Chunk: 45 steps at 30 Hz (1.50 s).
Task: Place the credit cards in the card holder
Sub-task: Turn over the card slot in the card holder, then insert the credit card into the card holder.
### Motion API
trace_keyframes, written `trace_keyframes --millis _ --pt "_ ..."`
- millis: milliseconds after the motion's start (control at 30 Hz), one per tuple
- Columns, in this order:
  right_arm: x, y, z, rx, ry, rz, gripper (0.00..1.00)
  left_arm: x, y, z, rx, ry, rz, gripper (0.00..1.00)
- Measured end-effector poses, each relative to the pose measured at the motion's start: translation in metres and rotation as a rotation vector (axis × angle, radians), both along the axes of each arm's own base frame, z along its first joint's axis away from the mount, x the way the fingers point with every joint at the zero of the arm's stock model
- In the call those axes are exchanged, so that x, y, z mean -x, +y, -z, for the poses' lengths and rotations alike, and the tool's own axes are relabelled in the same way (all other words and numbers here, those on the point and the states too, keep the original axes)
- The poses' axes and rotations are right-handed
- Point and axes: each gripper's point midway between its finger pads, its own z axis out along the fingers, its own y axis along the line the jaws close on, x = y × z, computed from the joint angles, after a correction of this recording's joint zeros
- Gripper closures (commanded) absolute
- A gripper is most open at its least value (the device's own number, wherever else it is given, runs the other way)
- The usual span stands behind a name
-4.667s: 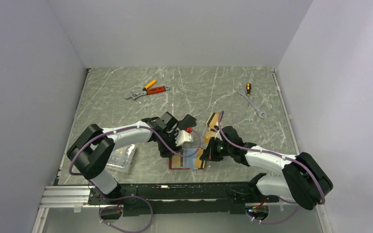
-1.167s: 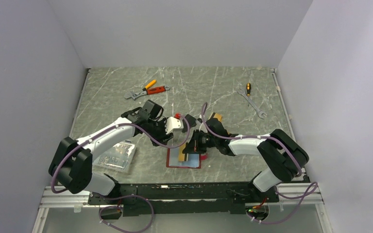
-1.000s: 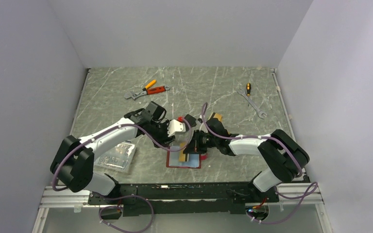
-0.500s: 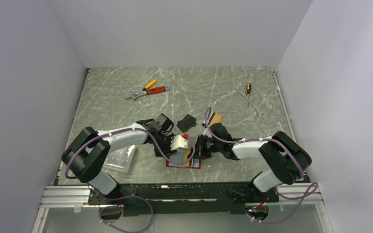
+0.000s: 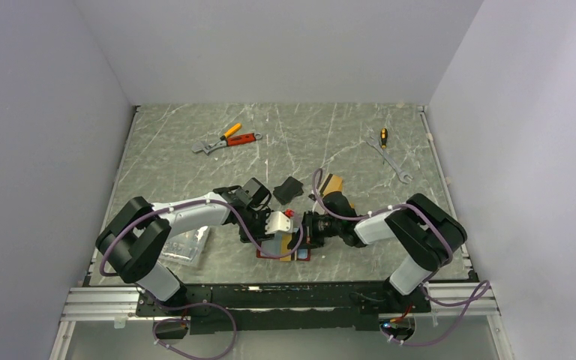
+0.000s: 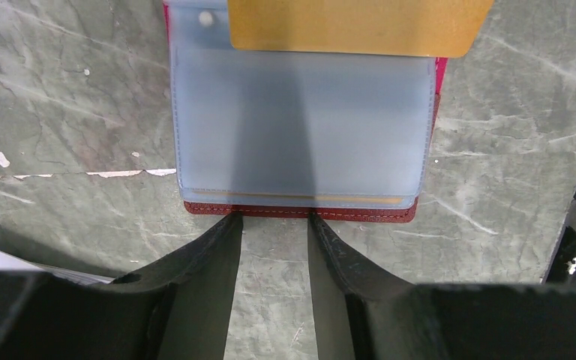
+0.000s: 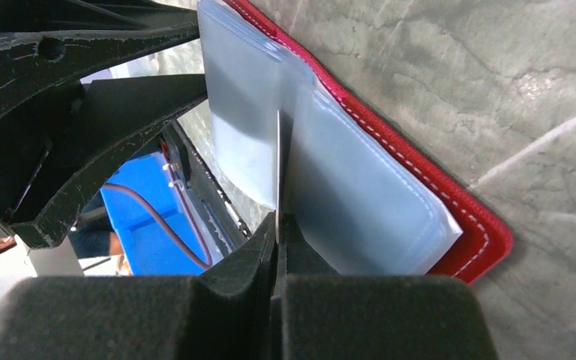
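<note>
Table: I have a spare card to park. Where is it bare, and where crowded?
Bare: far middle, between the pliers and the spanner; also the right strip nearer than the spanner. Crowded: near centre, around the card holder, black rectangle and clear box.

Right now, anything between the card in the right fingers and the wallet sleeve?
Nothing visible. The card, pinched in the right fingers, touches the clear sleeves of the wallet edge-on. The left fingers sit open at the wallet's opposite edge, off that path.

light: bright, even | shadows: soft | wrist foregrounds: blurred
</note>
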Motion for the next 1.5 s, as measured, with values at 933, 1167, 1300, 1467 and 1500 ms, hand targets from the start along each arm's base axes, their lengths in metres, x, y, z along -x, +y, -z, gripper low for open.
trace_keyframes --millis 933,1167,1300,1467,1500 --pt "-0.016 0.005 0.001 -0.037 0.035 -0.086 1.00 0.001 -0.001 0.000 -0.011 -0.014 0.020 0.61" --pt "-0.022 0.005 0.002 -0.015 -0.005 -0.088 1.00 0.002 -0.001 0.000 -0.019 -0.022 0.031 0.62" --pt "-0.022 0.005 0.002 -0.016 -0.008 -0.089 1.00 0.002 -0.001 0.000 -0.022 -0.023 0.034 0.62" --pt "-0.019 0.005 0.004 -0.030 -0.023 -0.062 1.00 0.003 -0.001 0.000 -0.025 -0.025 0.037 0.63" --pt "-0.018 0.004 0.004 -0.034 -0.026 -0.052 1.00 0.003 -0.002 0.000 -0.026 -0.027 0.038 0.64"
